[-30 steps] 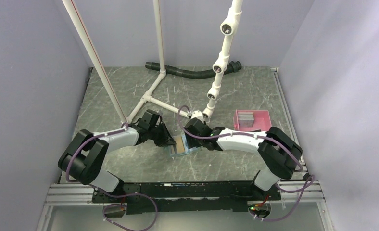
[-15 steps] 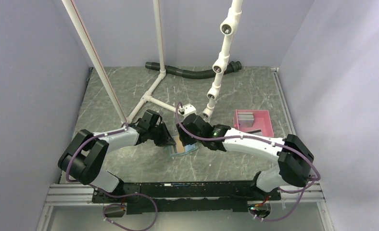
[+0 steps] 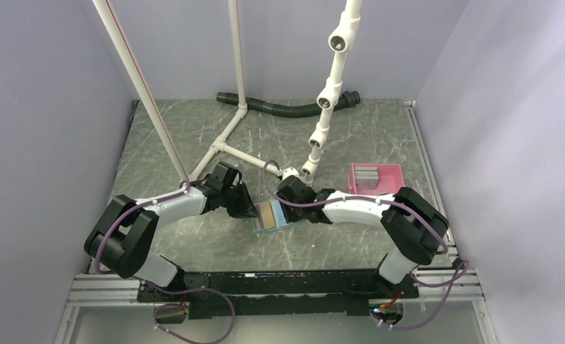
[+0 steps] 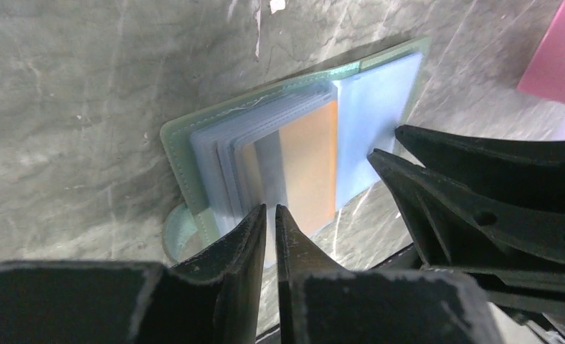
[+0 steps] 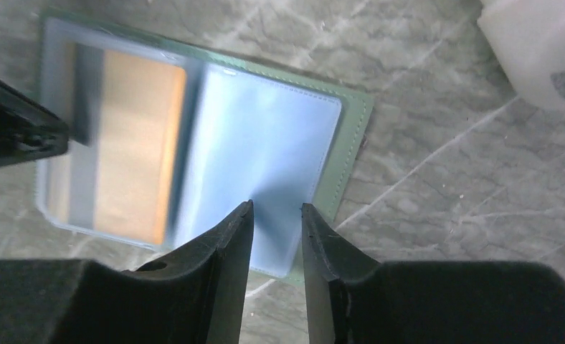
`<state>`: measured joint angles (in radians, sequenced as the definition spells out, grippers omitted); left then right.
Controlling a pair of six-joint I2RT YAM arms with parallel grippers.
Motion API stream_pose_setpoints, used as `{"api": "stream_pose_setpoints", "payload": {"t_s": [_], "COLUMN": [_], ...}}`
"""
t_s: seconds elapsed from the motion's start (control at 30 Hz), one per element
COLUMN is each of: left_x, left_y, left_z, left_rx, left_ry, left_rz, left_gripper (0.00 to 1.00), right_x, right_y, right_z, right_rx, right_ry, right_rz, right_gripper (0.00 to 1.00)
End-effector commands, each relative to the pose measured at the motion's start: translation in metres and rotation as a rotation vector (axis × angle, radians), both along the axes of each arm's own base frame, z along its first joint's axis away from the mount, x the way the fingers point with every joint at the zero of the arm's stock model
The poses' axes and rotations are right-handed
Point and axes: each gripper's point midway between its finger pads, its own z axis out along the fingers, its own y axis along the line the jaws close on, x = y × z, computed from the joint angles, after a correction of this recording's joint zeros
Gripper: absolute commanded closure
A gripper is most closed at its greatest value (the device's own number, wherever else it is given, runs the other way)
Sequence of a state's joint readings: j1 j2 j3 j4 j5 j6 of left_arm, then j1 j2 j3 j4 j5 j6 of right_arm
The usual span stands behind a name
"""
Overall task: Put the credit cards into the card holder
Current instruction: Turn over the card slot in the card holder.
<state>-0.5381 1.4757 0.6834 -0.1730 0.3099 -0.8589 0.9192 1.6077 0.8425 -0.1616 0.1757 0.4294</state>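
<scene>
The card holder (image 3: 283,221) lies open on the table between both grippers, sage-green outside (image 4: 183,132), pale blue inside (image 5: 265,136). A tan/orange card (image 4: 308,165) sits in its left-hand sleeves, also in the right wrist view (image 5: 133,143) and the top view (image 3: 267,212). My left gripper (image 4: 271,209) is shut, its tips at the holder's sleeve edge (image 3: 253,212). My right gripper (image 5: 276,206) is slightly open and empty, over the holder's bare blue half (image 3: 285,208). Grey cards (image 3: 366,174) lie in the pink tray (image 3: 393,172).
A white pipe frame (image 3: 229,132) and its hanging arm (image 3: 323,107) stand behind the holder; a white fitting (image 5: 538,50) is close to it. A black hose (image 3: 279,107) lies at the back. The pink tray's corner shows in the left wrist view (image 4: 559,57).
My right arm reached in over the holder, then drew back to the right. The holder's pages now lie flat with the tan card showing. My left gripper stayed put.
</scene>
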Motion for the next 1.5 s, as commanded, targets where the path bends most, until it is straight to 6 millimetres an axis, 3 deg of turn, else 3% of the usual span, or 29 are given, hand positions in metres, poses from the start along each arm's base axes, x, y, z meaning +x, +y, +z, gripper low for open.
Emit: {"api": "stream_pose_setpoints", "payload": {"t_s": [0.0, 0.13, 0.3, 0.53, 0.77, 0.83, 0.97, 1.13, 1.2, 1.33, 1.47], "left_x": [-0.010, -0.012, -0.017, -0.022, -0.019, -0.014, -0.002, 0.010, 0.011, 0.011, 0.005], "left_y": [0.027, 0.025, 0.036, 0.042, 0.043, 0.038, 0.027, 0.004, -0.011, -0.039, -0.039], "left_z": [-0.017, -0.020, -0.032, -0.040, -0.030, -0.013, 0.026, 0.060, 0.063, 0.048, 0.027], "left_rx": [0.168, 0.168, 0.223, 0.264, 0.284, 0.248, 0.172, 0.045, -0.038, -0.172, -0.172], "left_ry": [0.022, 0.041, 0.078, 0.121, 0.121, 0.081, -0.029, -0.086, -0.075, -0.017, 0.037], "left_rz": [-0.057, -0.072, -0.048, -0.027, -0.050, -0.060, -0.073, -0.072, -0.075, -0.095, -0.086], "left_gripper": [0.82, 0.82, 0.82, 0.83, 0.79, 0.73, 0.51, 0.48, 0.49, 0.57, 0.68], "right_x": [-0.004, -0.007, -0.010, -0.006, -0.004, -0.004, -0.003, -0.010, -0.013, -0.014, -0.017], "right_y": [0.000, 0.012, 0.026, 0.025, 0.019, 0.012, 0.002, 0.005, 0.008, 0.014, 0.024], "right_z": [-0.008, 0.012, 0.036, 0.036, 0.036, 0.037, 0.036, 0.050, 0.056, 0.058, 0.069], "right_rx": [-0.010, 0.023, 0.067, 0.043, 0.013, 0.001, -0.005, 0.166, 0.212, 0.253, 0.358], "right_ry": [-0.010, -0.038, -0.061, -0.087, -0.110, -0.124, -0.123, -0.088, -0.093, -0.092, -0.059], "right_rz": [-0.011, 0.009, 0.054, 0.073, 0.078, 0.068, 0.054, 0.070, 0.092, 0.119, 0.149], "right_gripper": [0.67, 0.65, 0.56, 0.54, 0.45, 0.43, 0.44, 0.47, 0.47, 0.50, 0.58]}}
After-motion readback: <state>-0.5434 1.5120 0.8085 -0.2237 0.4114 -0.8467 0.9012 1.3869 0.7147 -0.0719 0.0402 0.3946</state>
